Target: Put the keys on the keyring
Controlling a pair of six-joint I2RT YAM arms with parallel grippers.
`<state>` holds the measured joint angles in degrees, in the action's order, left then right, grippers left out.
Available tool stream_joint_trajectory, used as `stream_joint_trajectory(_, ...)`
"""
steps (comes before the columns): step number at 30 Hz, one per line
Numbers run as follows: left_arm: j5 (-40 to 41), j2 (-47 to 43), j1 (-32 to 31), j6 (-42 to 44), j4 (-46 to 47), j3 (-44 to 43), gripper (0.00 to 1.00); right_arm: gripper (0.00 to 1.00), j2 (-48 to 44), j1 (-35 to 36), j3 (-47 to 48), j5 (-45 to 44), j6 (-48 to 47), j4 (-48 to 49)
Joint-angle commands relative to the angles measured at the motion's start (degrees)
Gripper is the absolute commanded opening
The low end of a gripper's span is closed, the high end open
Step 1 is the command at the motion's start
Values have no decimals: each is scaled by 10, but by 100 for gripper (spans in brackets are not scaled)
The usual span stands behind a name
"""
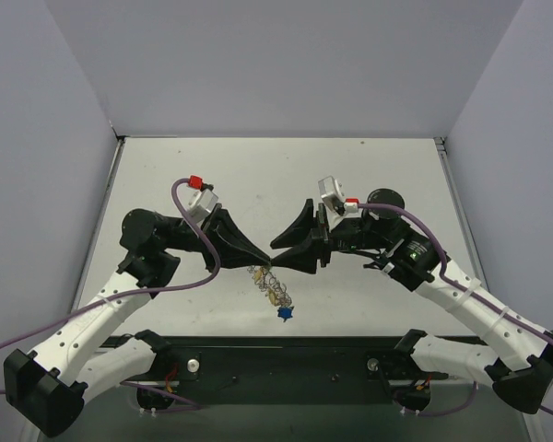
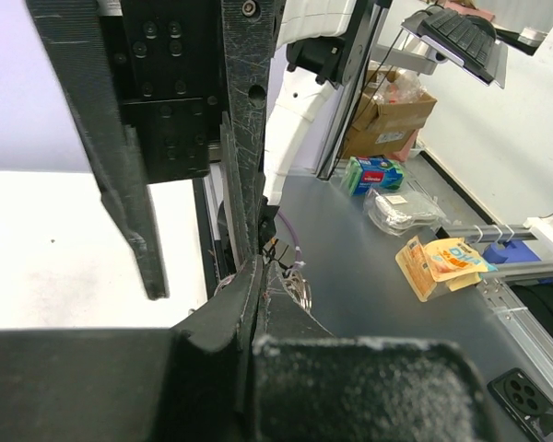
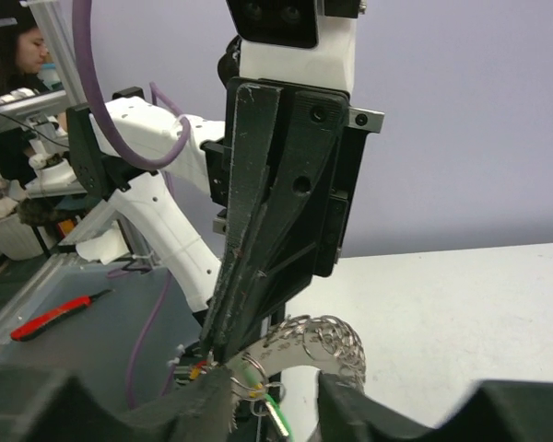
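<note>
Right pincer (image 3: pixel 278 394): nearest to the lens in its own wrist view. The jaws stand about half apart and grip nothing that you can see.
Left pincer (image 3: pixel 217 345): it reaches in from the other side, fully closed, and pinches the keyring (image 3: pixel 327 341) by its rim.
Keyring: it hangs from that pinch and seems lifted off the bench (image 1: pixel 258 175). Its coiled curve lies just in the gap of your right jaws.
Keys: a green key (image 3: pixel 278 416) dangles under the ring between the right jaws. A blue key (image 1: pixel 283 314) shows lowest in the top view; you cannot tell if it touches the bench.
Risk, wrong catch: if you close now, the jaws may take the ring coil and not a key.
Risk, lost ring: the pinch is thin, so a sideways push could twist the ring free.
Risk, collision: both tips nearly meet, and a small overshoot would knock them together.
</note>
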<state>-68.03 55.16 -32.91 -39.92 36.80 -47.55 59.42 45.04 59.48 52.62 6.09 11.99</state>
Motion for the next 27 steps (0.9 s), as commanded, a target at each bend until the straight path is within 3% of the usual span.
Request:
stream_joint_trajectory(1,4,-3,-1,-9,48,-13,0,34,11,-1,10,38,-4,51)
stream_joint_trajectory(11,4,0,-1,-24,71,-12,0,18,18,-1,12,59,5,58)
stream_joint_trajectory(14,6,-1,-1,-31,82,-11,0,1,22,-1,13,68,9,63)
stream_joint_trajectory(15,8,-1,-1,-31,82,-10,0,0,22,-1,13,69,10,65)
stream_joint_trajectory(24,16,-8,-1,-31,86,-8,0,0,21,-1,8,78,21,81)
stream_joint_trajectory(27,17,-9,-1,-31,86,-8,0,22,19,-1,5,79,21,85)
